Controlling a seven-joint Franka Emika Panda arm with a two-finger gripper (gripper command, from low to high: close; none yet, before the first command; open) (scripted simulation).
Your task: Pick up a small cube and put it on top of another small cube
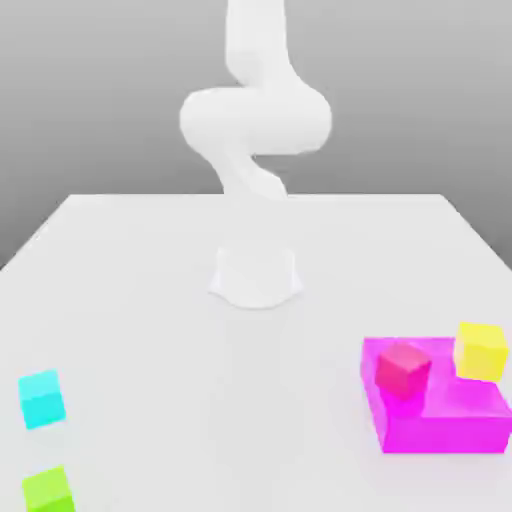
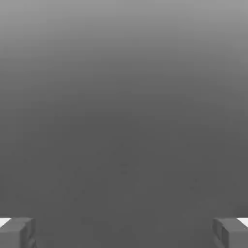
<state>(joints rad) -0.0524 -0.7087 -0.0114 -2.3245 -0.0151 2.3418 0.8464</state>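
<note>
The small cube (image 1: 40,398) is plain cyan and rests on the white table (image 1: 150,300) near the exterior view's left edge, well forward of the arm's base (image 1: 255,275). Just in front of it sits a lime-green cube (image 1: 48,490). On the exterior view's right, a yellow cube (image 1: 481,350) and a red-pink cube (image 1: 403,367) sit on a magenta block (image 1: 440,415). The white arm (image 1: 255,115) is folded up high above its base. In the hand view my gripper (image 2: 124,232) is open, its grey fingertips (image 2: 17,232) far apart with only grey background between them.
The magenta block is a stepped shape near the table's front corner on the exterior view's right. The table's side edges run diagonally toward the back. Bare white surface lies between the cyan cube and the magenta block.
</note>
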